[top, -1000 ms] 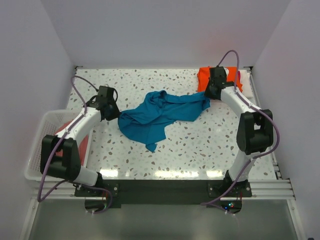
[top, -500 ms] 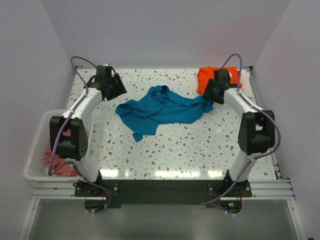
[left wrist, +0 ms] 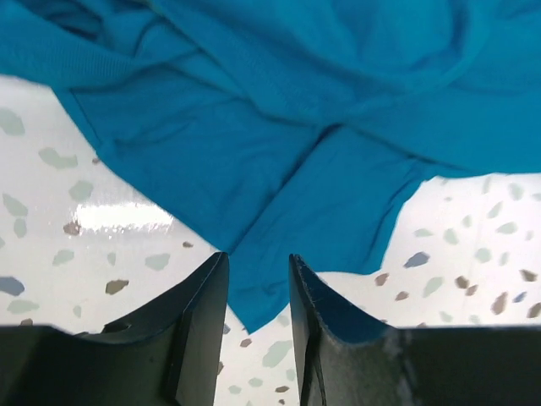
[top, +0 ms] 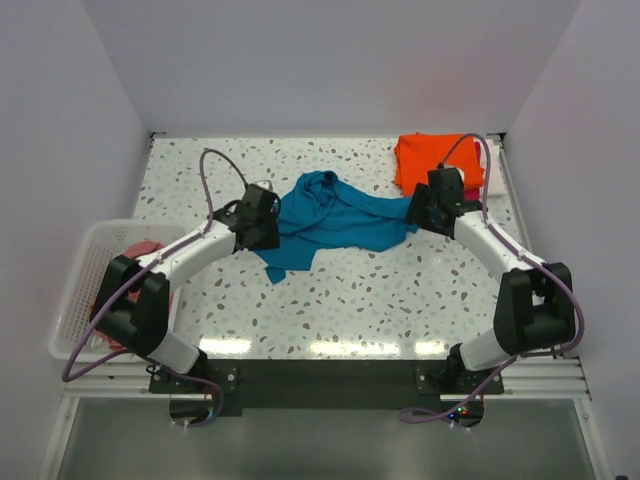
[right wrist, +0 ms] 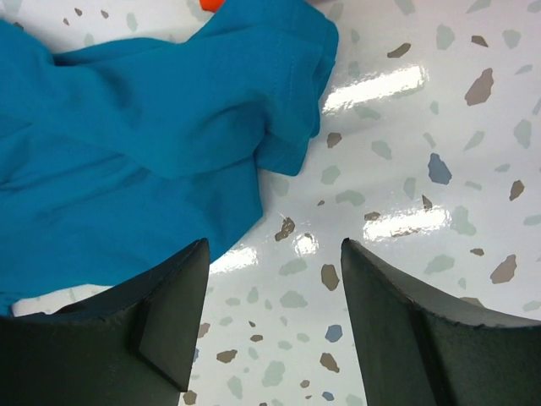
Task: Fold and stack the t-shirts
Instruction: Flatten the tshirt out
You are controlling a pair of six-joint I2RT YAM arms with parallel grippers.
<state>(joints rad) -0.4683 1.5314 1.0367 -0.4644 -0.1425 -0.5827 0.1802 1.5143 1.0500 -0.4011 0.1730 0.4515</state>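
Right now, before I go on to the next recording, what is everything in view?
teal-blue t-shirt: one, teal-blue, crumpled mid-table between the grippers
orange t-shirt: one, bright orange, folded at the far right corner
pink-red cloth: one bundle, in the basket; garment type unclear
basket: one, white lattice, at the left side
table: one, speckled white
arms: two, white and black, bases at the near edge
left gripper: black, narrowly open at the teal shirt's edge
right gripper: black, wide open beside the shirt's right end
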